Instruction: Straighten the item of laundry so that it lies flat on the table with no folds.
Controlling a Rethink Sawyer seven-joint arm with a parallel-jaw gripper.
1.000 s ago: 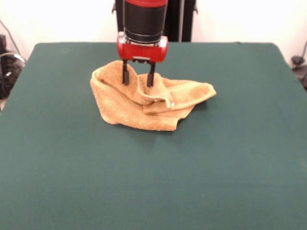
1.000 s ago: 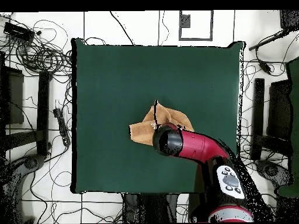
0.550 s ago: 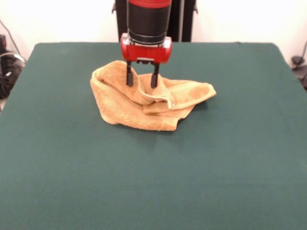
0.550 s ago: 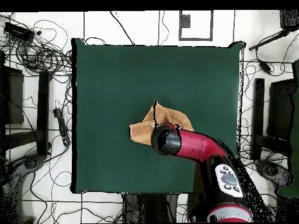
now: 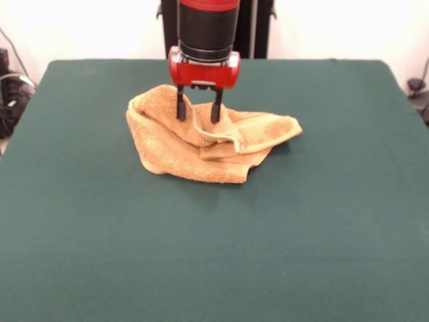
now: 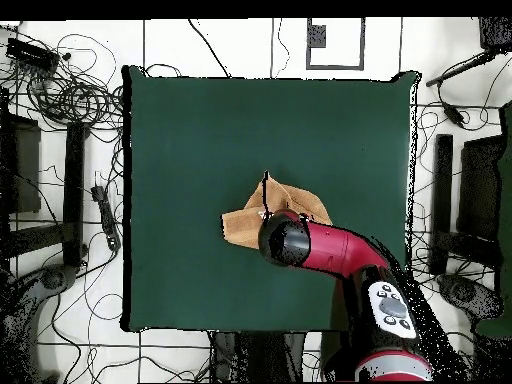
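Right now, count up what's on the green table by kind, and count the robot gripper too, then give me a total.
Towels: 1, the golden-orange towel, crumpled with folds
Grippers: 1, the gripper, open, its tips down at the towel's raised fold
Tables: 1, the table with the dark green top
Total: 3

Crumpled orange towel (image 6: 243,226) on green table (image 6: 200,140), partly hidden under red arm (image 6: 335,250); cables (image 6: 70,95) around.
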